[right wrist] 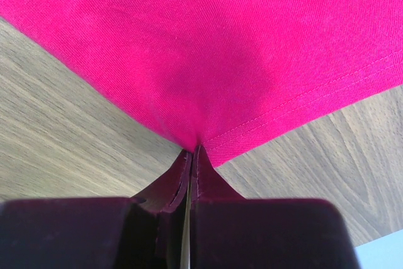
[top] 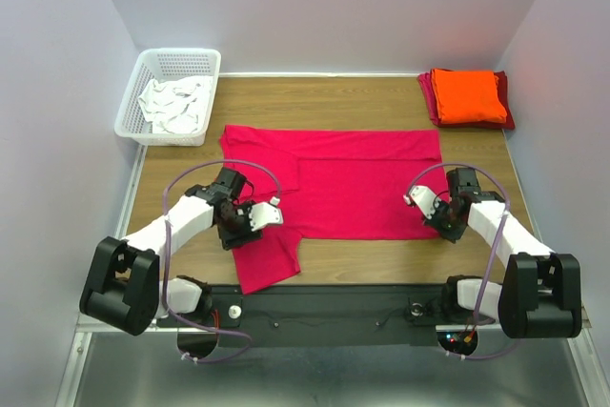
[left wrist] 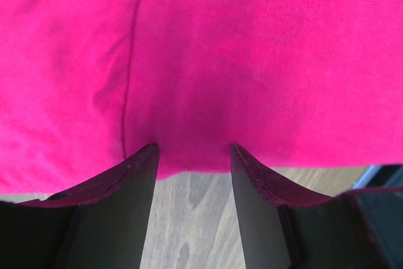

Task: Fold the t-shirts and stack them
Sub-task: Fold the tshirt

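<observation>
**A:** Entry one, the pink shirt (top: 362, 183)?
**B:** Spread on the surface (top: 381, 102), its far side and far sleeve already folded in. Its near right corner is in the right jaws and its near edge lies at the tips of the left jaws. One sleeve (top: 267, 264) trails on the near side of the left jaws.

**A:** Right jaws?
**B:** Closed, pinching the hemmed corner. The cloth puckers into the pinch.

**A:** Left jaws?
**B:** Open and low over the surface, astride the shirt's edge beside a seam. Nothing is gripped.

**A:** Other stock?
**B:** Orange shirt (top: 467, 94), folded, lying on the red shirt (top: 425, 92), well beyond the right jaws. Basket (top: 133, 111) holding white cloths (top: 176, 104), well beyond the left jaws.

**A:** Step in hand?
**B:** By my reading, taking hold for the pink shirt's next fold. One side is secured and the other is not. The orange and red shirts look finished and stacked.

**A:** Next move calls for?
**B:** Probably the left jaws closing on the edge, deep enough to catch cloth and not slip off it. Then both arms would lift level and together, carrying the near edge away across the body. An uneven pull would likely skew the fold, and the loose sleeve may need tucking.
</observation>
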`<move>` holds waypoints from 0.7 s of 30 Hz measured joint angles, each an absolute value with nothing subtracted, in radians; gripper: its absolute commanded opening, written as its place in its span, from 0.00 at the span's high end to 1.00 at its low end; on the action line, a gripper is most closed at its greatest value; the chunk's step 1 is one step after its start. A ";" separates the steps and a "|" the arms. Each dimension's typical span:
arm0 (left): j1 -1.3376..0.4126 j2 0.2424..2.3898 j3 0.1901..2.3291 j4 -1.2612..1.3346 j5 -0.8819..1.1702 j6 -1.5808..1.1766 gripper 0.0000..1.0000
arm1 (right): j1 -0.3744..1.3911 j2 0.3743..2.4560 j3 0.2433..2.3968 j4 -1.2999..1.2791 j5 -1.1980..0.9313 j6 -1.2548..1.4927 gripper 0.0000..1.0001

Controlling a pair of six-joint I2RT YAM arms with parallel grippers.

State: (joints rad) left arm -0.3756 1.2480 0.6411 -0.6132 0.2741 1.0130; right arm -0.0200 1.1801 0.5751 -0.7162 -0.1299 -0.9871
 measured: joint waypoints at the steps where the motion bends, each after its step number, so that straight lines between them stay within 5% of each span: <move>1: -0.387 1.248 0.634 -0.603 0.262 1.012 0.44 | -0.020 1.181 0.575 -0.716 -0.129 -0.986 0.99; 11: -0.460 1.260 0.614 -0.569 0.176 0.999 1.00 | -0.020 1.186 0.581 -0.718 -0.127 -0.968 0.99; 21: -0.456 1.124 0.588 -0.608 0.123 1.005 1.00 | -0.020 1.103 0.619 -0.794 -0.129 -0.965 0.99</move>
